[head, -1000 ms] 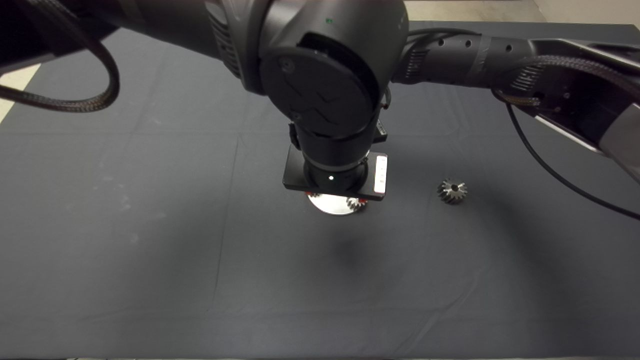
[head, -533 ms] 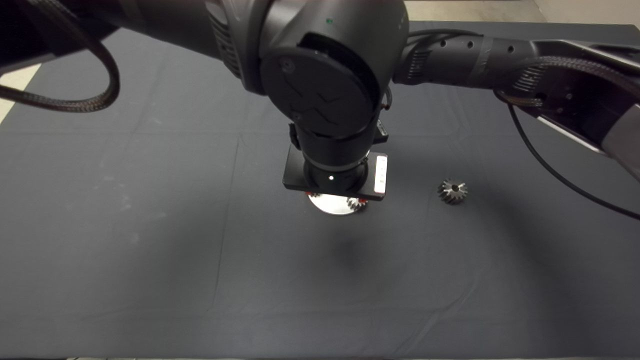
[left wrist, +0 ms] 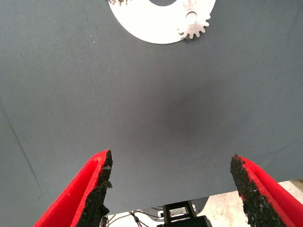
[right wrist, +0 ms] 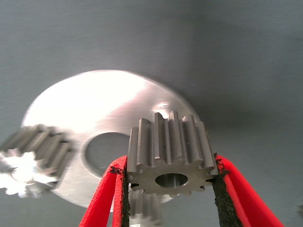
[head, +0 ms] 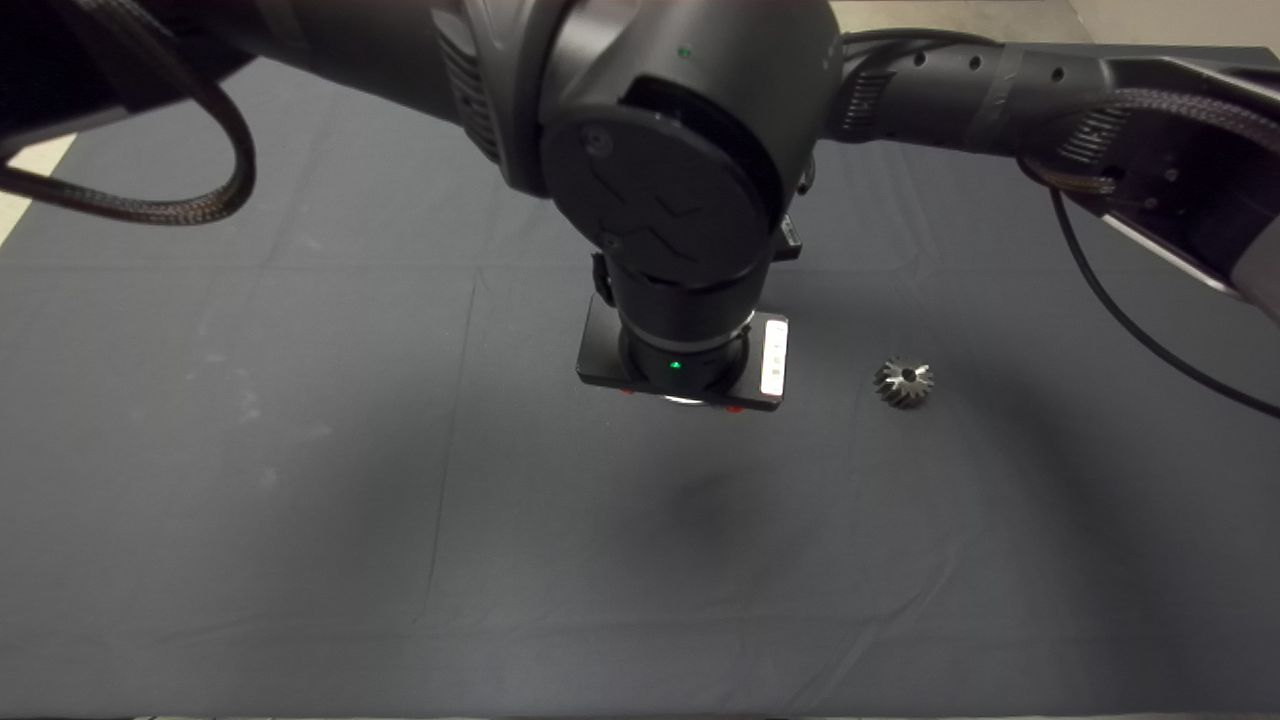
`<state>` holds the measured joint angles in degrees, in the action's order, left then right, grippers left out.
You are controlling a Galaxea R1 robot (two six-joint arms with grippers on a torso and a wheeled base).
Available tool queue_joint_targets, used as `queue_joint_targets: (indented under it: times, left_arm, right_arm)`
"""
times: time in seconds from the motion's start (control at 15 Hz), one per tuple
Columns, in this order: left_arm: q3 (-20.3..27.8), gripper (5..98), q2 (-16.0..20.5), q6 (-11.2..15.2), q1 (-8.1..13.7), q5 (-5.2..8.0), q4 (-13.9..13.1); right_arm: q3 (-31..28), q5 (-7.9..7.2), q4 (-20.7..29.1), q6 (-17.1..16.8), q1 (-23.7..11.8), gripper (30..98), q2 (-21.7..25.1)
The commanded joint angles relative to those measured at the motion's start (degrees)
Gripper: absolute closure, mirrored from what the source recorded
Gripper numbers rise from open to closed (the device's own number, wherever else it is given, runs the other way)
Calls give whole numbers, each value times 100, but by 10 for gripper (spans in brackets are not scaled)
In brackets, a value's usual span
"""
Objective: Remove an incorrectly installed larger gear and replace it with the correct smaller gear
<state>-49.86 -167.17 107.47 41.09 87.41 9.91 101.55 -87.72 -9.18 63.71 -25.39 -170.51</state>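
Note:
My right gripper (right wrist: pixel 169 166) is shut on the smaller gear (right wrist: pixel 168 151), a short-toothed gear with a round bore, and holds it just above a shiny silver disc (right wrist: pixel 94 109) beside the disc's centre hole. The larger gear (head: pixel 904 382), with flared teeth, lies alone on the mat to the right of the disc. My left gripper (left wrist: pixel 171 158) is open and empty, high above the bare mat, short of the disc (left wrist: pixel 156 26). In the head view a wrist with its camera bar (head: pixel 682 365) hangs over the disc and hides both the disc and the fingers.
Small silvery gears sit on the disc: one (left wrist: pixel 194 24) blurred at its rim, and another partly showing under the held gear. The dark mat (head: pixel 300 500) spreads all around. Both arms cross above the mat's middle.
The wrist over the disc has shifted slightly right and now covers the disc and the small gear that showed below it. Its light has turned from white to green. The larger gear has not moved.

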Motion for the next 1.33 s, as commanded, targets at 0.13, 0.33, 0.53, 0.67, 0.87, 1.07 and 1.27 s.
queue_joint_targets:
  times: [0.13,0.33,0.53,0.67,0.87,1.07,1.27]
  left_arm:
    - [13,401,-31,-16,57,347,55]
    - [22,401,-31,-25,57,347,55]
    - [-5,401,-31,-33,57,347,52]
    - [4,401,-31,-33,57,347,46]
    - [-2,401,-31,-33,57,347,46]
    - [4,401,-40,-33,57,338,46]
    - [4,401,-49,-33,-47,355,46]
  right_arm:
    - [-203,-377,-77,168,-137,929,-83]
    - [-348,-377,-277,338,87,929,-49]
    - [-365,-377,-234,549,60,929,191]
    - [-348,-365,361,529,29,929,408]
    - [-295,-342,773,520,-106,929,478]
    - [-216,-342,1301,497,-340,930,496]
    - [-207,-351,1603,485,-950,928,463]
